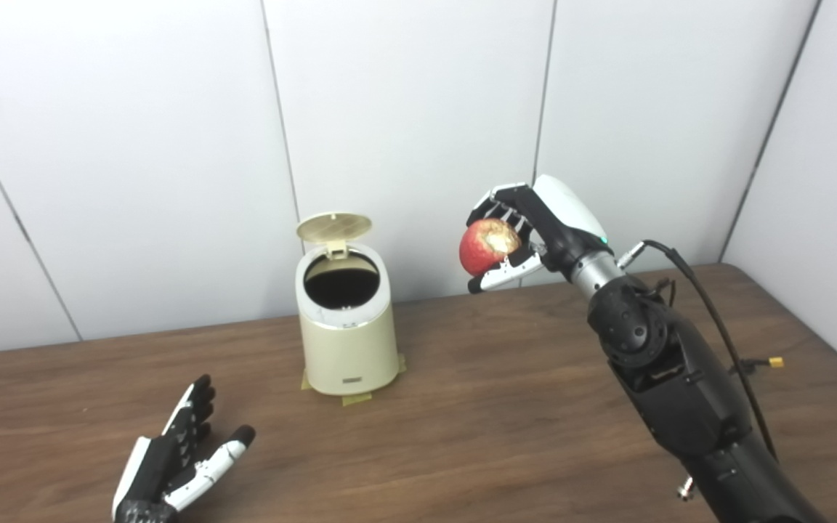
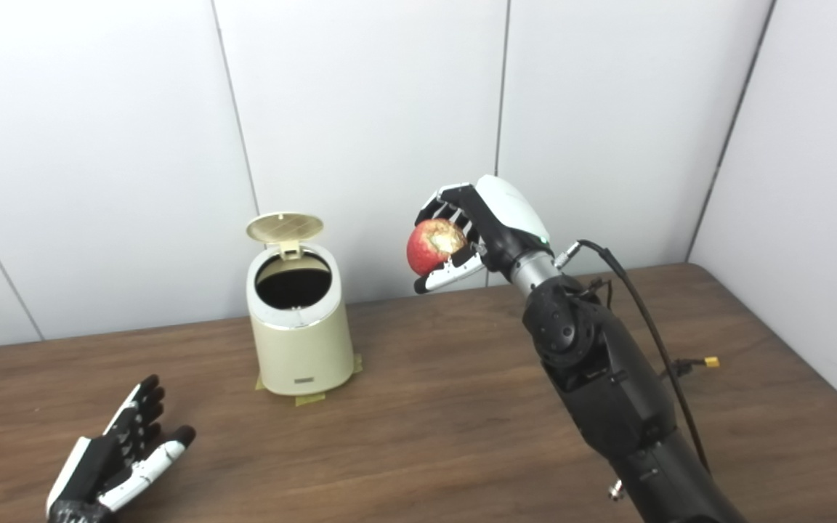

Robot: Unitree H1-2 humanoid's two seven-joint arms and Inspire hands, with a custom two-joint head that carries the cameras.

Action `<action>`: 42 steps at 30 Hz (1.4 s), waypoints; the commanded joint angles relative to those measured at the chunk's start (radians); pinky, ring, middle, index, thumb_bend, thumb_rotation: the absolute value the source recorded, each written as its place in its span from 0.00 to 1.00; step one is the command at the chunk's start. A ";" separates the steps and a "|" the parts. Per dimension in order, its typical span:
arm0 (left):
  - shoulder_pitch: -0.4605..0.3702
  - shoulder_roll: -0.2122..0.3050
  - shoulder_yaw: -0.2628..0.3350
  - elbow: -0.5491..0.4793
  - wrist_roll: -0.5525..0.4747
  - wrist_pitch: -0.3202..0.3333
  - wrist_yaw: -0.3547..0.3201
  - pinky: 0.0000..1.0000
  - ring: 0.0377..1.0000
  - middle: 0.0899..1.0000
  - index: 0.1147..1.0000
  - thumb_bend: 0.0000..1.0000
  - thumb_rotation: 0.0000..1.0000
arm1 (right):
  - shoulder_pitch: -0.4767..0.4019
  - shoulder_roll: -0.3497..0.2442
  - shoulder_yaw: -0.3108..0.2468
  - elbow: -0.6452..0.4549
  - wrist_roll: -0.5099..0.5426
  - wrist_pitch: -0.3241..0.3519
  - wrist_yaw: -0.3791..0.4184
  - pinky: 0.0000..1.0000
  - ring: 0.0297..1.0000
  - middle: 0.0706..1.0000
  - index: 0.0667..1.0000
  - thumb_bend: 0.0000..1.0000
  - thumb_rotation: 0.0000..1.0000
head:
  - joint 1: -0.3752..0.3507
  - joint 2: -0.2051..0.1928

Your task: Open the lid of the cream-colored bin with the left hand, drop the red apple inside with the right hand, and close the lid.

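Observation:
The cream-colored bin (image 1: pixel 348 341) stands on the table toward the back, its round lid (image 1: pixel 334 226) flipped up and its dark opening showing. My right hand (image 1: pixel 527 225) is raised above the table to the right of the bin, shut on the red apple (image 1: pixel 486 245), which has a brownish bitten patch. The apple hangs higher than the bin's rim and well to its right, not over the opening. My left hand (image 1: pixel 175 457) rests low at the front left, open, fingers spread, palm sideways, apart from the bin.
The brown wooden table (image 1: pixel 462 407) runs to a right edge near the wall corner. White wall panels stand close behind the bin. A black cable (image 1: pixel 709 305) with a yellow connector (image 1: pixel 776 361) trails from my right forearm. Tape patches lie under the bin's base.

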 commanded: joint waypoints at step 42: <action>-0.052 -0.086 -0.051 -0.007 0.072 -0.037 0.075 1.00 0.98 0.96 1.00 0.84 0.46 | -0.230 0.234 0.091 0.306 -0.011 -0.054 -0.065 0.26 0.34 0.42 0.52 0.51 0.00 | 0.158 0.020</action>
